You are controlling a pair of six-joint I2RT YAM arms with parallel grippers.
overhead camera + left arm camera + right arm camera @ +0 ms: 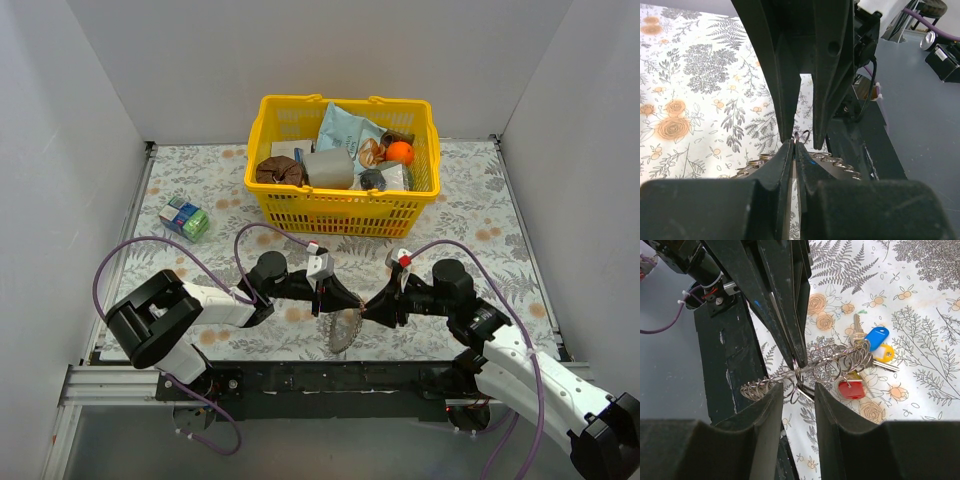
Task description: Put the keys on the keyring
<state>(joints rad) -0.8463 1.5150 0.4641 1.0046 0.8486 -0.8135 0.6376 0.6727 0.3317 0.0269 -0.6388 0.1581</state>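
Keyring (830,365) at counter's (480,200) near edge
Left end effector (795,145) pinches it; right end effector (797,392) narrowly open; keys (875,337) by it

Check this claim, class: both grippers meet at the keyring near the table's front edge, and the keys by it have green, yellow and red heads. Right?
One slip: no head is green. The keys by the keyring have blue, yellow and red heads, as the right wrist view shows. The rest stands.

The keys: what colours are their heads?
The keys have blue, yellow and red heads; clearest in the right wrist view.
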